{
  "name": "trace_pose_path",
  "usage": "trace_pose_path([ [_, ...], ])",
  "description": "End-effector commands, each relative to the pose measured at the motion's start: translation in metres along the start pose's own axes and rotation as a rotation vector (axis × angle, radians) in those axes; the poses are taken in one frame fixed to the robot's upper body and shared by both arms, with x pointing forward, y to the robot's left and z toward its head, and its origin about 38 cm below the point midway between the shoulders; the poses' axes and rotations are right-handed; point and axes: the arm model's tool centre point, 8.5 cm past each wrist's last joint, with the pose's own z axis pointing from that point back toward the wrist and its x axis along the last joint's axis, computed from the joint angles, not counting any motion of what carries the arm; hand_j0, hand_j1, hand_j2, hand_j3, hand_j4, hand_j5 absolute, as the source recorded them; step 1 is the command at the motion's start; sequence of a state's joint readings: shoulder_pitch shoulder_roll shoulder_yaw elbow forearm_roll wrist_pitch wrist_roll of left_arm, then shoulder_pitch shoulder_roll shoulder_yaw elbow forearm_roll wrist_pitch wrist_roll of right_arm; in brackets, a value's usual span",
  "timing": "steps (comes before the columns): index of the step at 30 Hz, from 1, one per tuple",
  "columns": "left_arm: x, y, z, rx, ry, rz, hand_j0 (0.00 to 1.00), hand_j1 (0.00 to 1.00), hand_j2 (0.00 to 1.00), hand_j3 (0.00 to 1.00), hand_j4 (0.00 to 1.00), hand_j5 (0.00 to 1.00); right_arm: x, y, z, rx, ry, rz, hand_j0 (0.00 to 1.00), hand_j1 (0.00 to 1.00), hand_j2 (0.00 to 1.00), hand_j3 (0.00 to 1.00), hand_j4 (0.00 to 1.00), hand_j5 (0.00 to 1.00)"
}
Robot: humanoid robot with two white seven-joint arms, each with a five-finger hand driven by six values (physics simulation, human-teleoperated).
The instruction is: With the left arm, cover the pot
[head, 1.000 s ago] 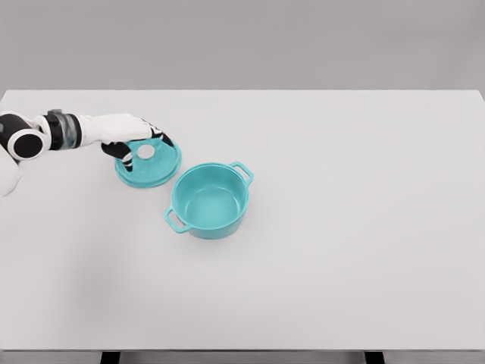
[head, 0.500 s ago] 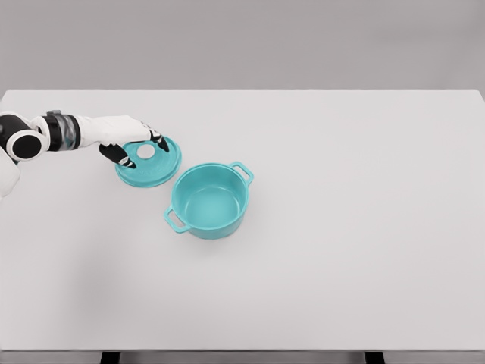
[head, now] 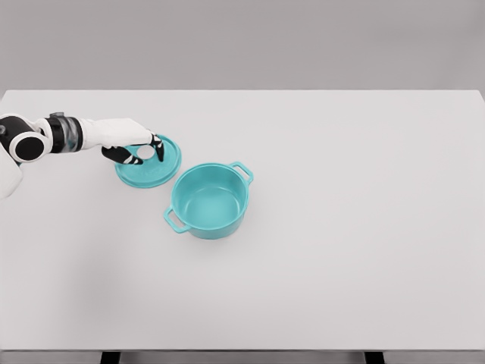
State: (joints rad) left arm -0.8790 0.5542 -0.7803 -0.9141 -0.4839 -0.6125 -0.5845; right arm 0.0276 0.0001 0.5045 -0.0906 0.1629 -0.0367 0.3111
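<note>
The left robot hand (head: 136, 149) has closed onto the lid (head: 149, 168) beside the pot (head: 210, 202).

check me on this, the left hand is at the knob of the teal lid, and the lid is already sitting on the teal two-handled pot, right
Not quite. The left hand is at the white knob of the round teal lid, but the lid is not on the teal two-handled pot. The head view shows it lying on the white table beside the pot, to its upper left, and the pot stands open.
</note>
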Motion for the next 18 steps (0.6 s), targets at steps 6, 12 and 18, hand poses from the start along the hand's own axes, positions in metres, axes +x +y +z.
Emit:
trace_pose_path([
  [6,-0.004,0.008,0.008,0.005,0.006,0.001,0.41,0.41,0.41,0.41,0.41,0.41,0.0,0.0,0.0,0.0,0.0,0.0,1.0,1.0,1.0,1.0,1.0,1.0],
  [12,-0.002,0.031,0.019,0.081,-0.036,0.04,0.4,0.4,0.4,0.4,0.4,0.4,0.0,0.0,0.0,0.0,0.0,0.0,1.0,1.0,1.0,1.0,1.0,1.0],
  [18,0.058,0.06,0.023,0.113,-0.23,-0.072,0.4,0.4,0.4,0.4,0.4,0.4,0.0,0.0,0.0,0.0,0.0,0.0,1.0,1.0,1.0,1.0,1.0,1.0],
])
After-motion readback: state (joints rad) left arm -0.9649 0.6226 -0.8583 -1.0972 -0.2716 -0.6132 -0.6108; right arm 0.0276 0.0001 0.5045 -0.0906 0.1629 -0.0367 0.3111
